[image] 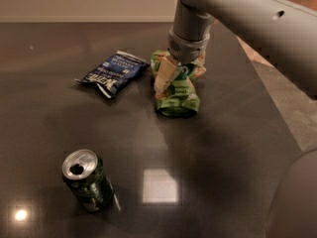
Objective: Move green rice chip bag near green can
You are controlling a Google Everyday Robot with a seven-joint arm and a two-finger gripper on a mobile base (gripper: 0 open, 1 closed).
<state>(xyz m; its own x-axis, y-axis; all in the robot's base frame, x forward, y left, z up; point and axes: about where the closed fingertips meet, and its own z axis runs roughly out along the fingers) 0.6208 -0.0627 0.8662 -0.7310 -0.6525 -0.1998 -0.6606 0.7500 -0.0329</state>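
The green rice chip bag (177, 97) lies crumpled on the dark table (223, 148), right of centre towards the back. My gripper (169, 81) hangs from the grey arm (237, 14) and is down on the bag's middle, covering part of it. The green can (88, 181) stands at the front left, tilted a little, with its silver top and pull-tab hole showing. The can is well apart from the bag, down and to the left of it.
A dark blue snack bag (113, 73) with white lettering lies just left of the green bag. The table's right edge (277, 108) runs diagonally, with a lighter floor beyond. A bright light reflection (159, 186) sits on the table near the front.
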